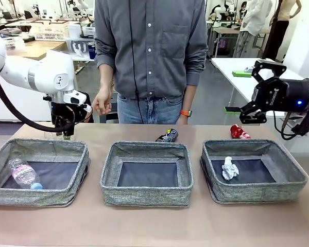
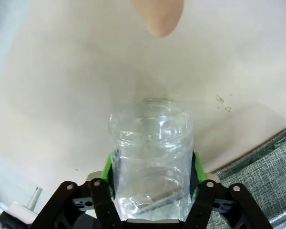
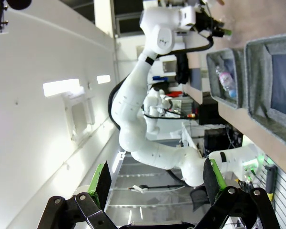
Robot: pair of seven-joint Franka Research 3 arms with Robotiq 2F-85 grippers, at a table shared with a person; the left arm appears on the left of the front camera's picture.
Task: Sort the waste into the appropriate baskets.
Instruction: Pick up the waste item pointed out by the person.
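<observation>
Robotics lab: white worktables (image 1: pixel 227 65), cluttered benches (image 1: pixel 36 49) behind.

Clear plastic cup (image 2: pixel 151 152) behind left basket (image 1: pixel 36 195)

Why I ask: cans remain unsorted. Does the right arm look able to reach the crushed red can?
Likely yes: the open right gripper hangs above the crushed red can, which lies free behind the right basket, nothing between.

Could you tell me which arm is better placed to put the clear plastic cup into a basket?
Left. The left gripper clamps the clear plastic cup between its green pads, just behind the left basket that holds the plastic bottle. The right gripper hangs open and empty, up at the right side.
</observation>
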